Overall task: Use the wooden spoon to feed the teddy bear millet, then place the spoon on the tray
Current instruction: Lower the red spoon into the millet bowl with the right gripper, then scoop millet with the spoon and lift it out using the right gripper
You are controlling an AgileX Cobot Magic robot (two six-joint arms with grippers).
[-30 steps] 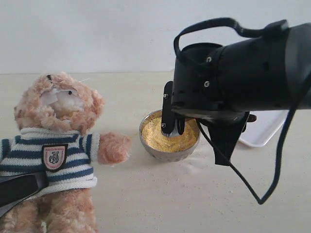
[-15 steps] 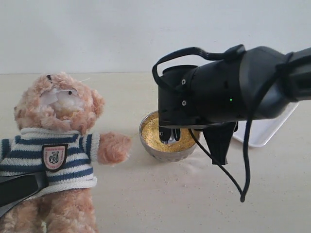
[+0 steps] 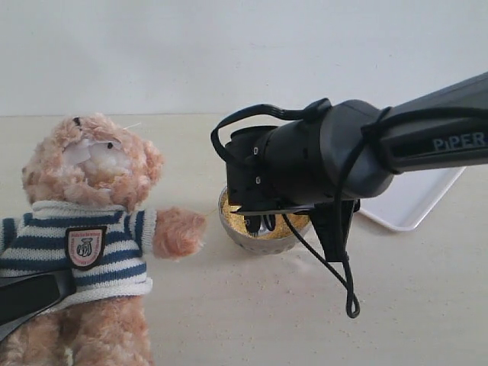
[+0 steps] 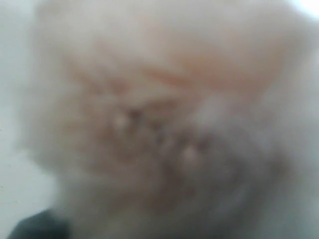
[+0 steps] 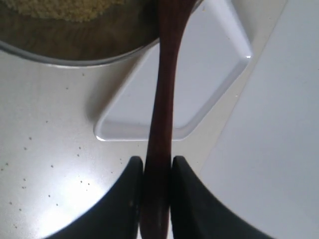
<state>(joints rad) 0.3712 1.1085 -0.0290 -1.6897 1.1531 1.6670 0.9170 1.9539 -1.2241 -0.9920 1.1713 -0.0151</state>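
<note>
Pale beige surface (image 3: pixel 229 320) ran back to a plain white wall (image 3: pixel 152 53), with the teddy bear (image 3: pixel 91 229) sitting at the left, one paw stretched toward the metal bowl (image 3: pixel 263 238) near the middle. Over the last second the right arm (image 3: pixel 343 160) had swung leftward and dipped across that bowl. A second earlier its jaws had been above the grain in plain sight, but now the wrist body covered most of the bowl and more of the tray (image 3: pixel 412 202) lay exposed behind it. From the right wrist, the right jaws were pinched closed on the tail of the wooden spoon (image 5: pixel 164 99). Its slim handle ran forward over the bowl's rim toward the millet (image 5: pixel 60 7), and the oval end was cut off from view. That sweep looked like the scooping stroke, so the feeding was probably only beginning; whether the spoon carried any grain could not be told. Loose grains (image 3: pixel 305 259) dotted the surface beside the bowl. The bear had not shifted. The left jaws sat low against its body at the near left edge, and the left wrist showed only blurred fur, though the jaws were partly open.
</note>
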